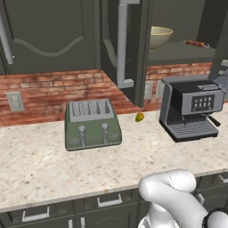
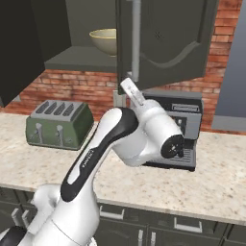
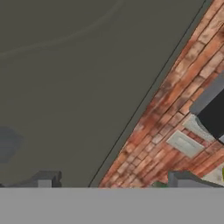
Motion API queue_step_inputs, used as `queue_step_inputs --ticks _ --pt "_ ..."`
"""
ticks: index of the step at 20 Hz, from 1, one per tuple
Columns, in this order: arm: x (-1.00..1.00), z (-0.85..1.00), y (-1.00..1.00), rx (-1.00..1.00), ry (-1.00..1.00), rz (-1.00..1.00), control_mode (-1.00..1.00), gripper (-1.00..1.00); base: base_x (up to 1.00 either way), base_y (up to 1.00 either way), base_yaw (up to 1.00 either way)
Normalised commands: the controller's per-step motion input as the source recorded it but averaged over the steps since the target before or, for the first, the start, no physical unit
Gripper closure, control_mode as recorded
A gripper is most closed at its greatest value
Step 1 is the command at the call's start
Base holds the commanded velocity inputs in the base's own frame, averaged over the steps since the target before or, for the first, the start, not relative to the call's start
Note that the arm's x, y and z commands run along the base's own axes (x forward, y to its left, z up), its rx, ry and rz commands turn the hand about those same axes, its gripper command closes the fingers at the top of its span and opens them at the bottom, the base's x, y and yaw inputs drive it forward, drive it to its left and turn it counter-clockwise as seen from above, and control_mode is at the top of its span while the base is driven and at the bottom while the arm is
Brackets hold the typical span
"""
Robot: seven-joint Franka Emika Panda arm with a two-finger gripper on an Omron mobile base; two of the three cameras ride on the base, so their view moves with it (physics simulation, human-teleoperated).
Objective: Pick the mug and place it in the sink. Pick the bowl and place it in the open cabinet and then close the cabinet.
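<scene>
Where shelved, round glossy bowl (image 1: 159, 36)

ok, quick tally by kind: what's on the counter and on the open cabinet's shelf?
Toaster: 1, green toaster on the counter
Coffee machine: 1, coffee machine on the counter
Small yellow-green item: 1, item between them, kind unclear
Bowl: 1, bowl on the shelf
Skewer-like item: 1, skewer-like item on the shelf
Total: 5
</scene>
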Motion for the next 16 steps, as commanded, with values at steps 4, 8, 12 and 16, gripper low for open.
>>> queue_step_inputs --ticks 4,8,12,16 --pt "0.72 0.56 0.42 -0.08 0.1 -0.35 -1.0 -1.0 0.0 0.0 0.0" --pt "0.69 0.98 0.0 0.0 0.28 -0.29 -1.0 -1.0 0.0 0.0 0.0" --pt "0.69 0.71 0.0 0.0 0.33 -0.26 -1.0 -1.0 0.0 0.0 0.0" --pt "0.9 0.08 0.01 -0.03 0.34 -0.23 -1.0 -1.0 0.0 0.0 0.0"
